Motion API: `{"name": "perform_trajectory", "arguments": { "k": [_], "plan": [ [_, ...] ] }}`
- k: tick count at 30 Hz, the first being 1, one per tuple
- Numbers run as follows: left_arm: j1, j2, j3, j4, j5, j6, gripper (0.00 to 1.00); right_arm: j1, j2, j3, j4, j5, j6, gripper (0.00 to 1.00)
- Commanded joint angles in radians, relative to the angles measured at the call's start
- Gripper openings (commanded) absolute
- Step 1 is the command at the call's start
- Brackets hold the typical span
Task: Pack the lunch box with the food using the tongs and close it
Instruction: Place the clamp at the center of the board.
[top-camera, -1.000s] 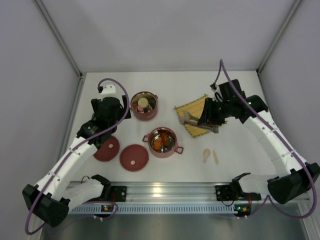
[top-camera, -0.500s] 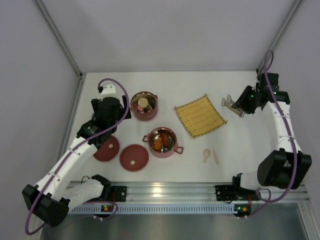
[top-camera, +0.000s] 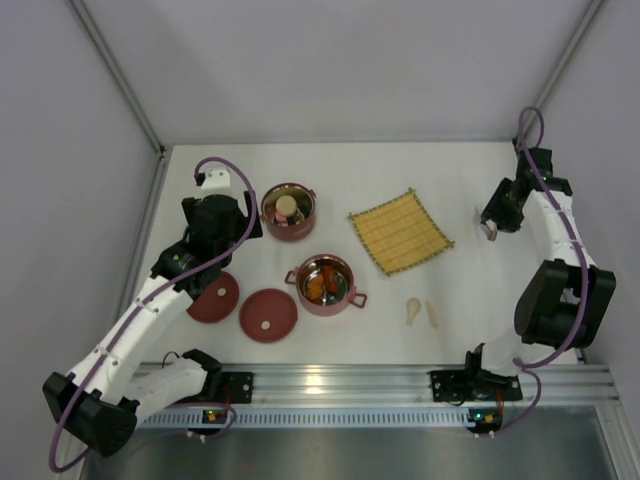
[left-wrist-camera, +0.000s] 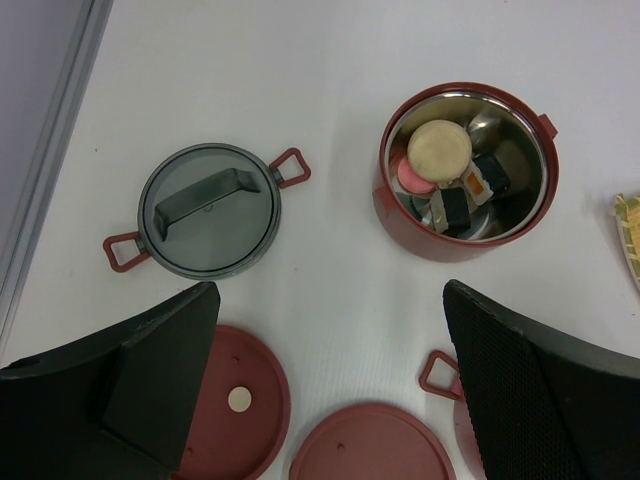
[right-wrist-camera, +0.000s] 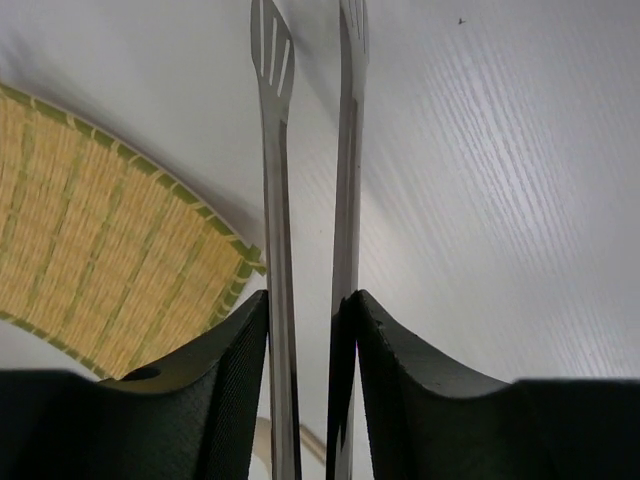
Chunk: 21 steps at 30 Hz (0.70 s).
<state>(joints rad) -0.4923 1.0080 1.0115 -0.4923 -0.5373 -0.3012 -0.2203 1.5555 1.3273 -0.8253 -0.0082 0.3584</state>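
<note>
Two dark-red lunch box bowls stand on the table. The far bowl (top-camera: 288, 211) (left-wrist-camera: 465, 170) holds food: a cream round (left-wrist-camera: 439, 148), a pink piece (left-wrist-camera: 408, 178) and black-and-white rolls (left-wrist-camera: 450, 207). The near bowl (top-camera: 325, 284) holds an orange piece (top-camera: 316, 289). Two flat red lids (top-camera: 213, 297) (top-camera: 268, 315) lie to its left, and a grey handled lid (left-wrist-camera: 208, 208) sits farther back. My left gripper (left-wrist-camera: 330, 300) (top-camera: 228, 232) hangs open above the lids, empty. My right gripper (right-wrist-camera: 308, 305) (top-camera: 497, 215) is shut on the silver tongs (right-wrist-camera: 275, 200) (top-camera: 489, 230), at the table's far right.
The yellow woven mat (top-camera: 400, 231) (right-wrist-camera: 90, 240) lies between the bowls and the right arm. Two small beige sticks (top-camera: 413, 311) (top-camera: 431, 314) rest in front of it. Grey walls close in on both sides, and the right arm is near the right one.
The right arm has swung from over the mat to the far right side, carrying the tongs with it. The left arm, bowls and lids have not moved.
</note>
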Motion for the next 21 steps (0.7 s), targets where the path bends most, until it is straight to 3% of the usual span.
{"name": "perform_trajectory", "arguments": {
  "k": [1, 10, 21],
  "plan": [
    [0.000, -0.017, 0.010, 0.026, 0.013, -0.006, 0.99, -0.010, 0.006, -0.046, 0.090, 0.068, -0.006, 0.40],
    [0.000, -0.014, 0.009, 0.027, 0.022, -0.007, 0.99, -0.028, 0.023, -0.246, 0.189, 0.106, 0.004, 0.42],
    [0.001, -0.016, 0.010, 0.026, 0.013, -0.006, 0.99, -0.028, 0.068, -0.283, 0.209, 0.080, 0.011, 0.52]
  ]
}}
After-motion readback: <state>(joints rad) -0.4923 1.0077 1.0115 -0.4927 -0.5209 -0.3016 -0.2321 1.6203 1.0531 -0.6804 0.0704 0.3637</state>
